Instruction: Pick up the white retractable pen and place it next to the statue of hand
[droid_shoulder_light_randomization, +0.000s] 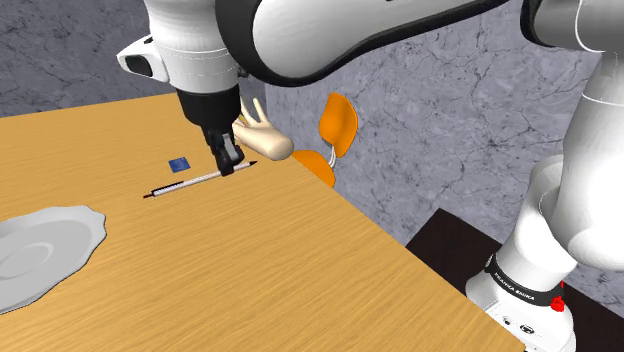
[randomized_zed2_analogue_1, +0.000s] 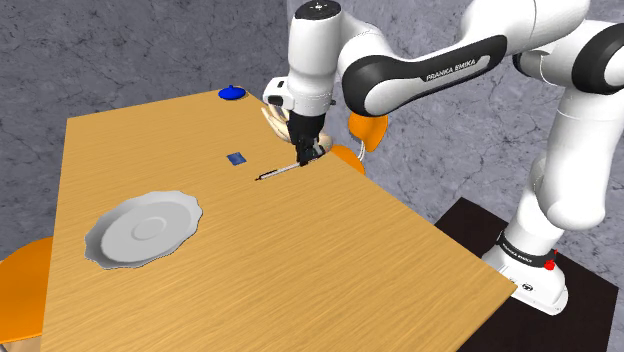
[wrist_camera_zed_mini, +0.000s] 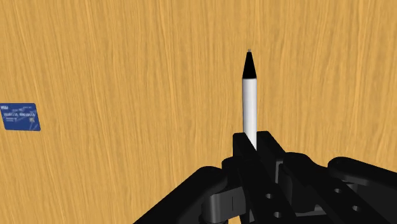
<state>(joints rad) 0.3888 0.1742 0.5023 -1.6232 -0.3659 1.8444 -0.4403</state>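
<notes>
The white retractable pen (droid_shoulder_light_randomization: 190, 182) with a black tip lies nearly flat just over the wooden table (droid_shoulder_light_randomization: 250, 260), and my black gripper (droid_shoulder_light_randomization: 232, 160) is shut on its front part. In the wrist view the pen (wrist_camera_zed_mini: 250, 105) sticks out straight ahead of the clasping fingers (wrist_camera_zed_mini: 257, 149). The cream hand statue (droid_shoulder_light_randomization: 262, 135) stands right behind the gripper at the table's far edge, partly hidden by the arm. In the second exterior view the pen (randomized_zed2_analogue_1: 280, 171) reaches out from the gripper (randomized_zed2_analogue_1: 306, 154), with the statue (randomized_zed2_analogue_1: 274, 122) just behind.
A small blue card (droid_shoulder_light_randomization: 178, 164) lies close to the pen. A grey scalloped plate (droid_shoulder_light_randomization: 40, 250) sits at the shoulder view's left. An orange chair (droid_shoulder_light_randomization: 335, 135) stands beyond the table edge. A blue round thing (randomized_zed2_analogue_1: 232, 93) rests on the far corner.
</notes>
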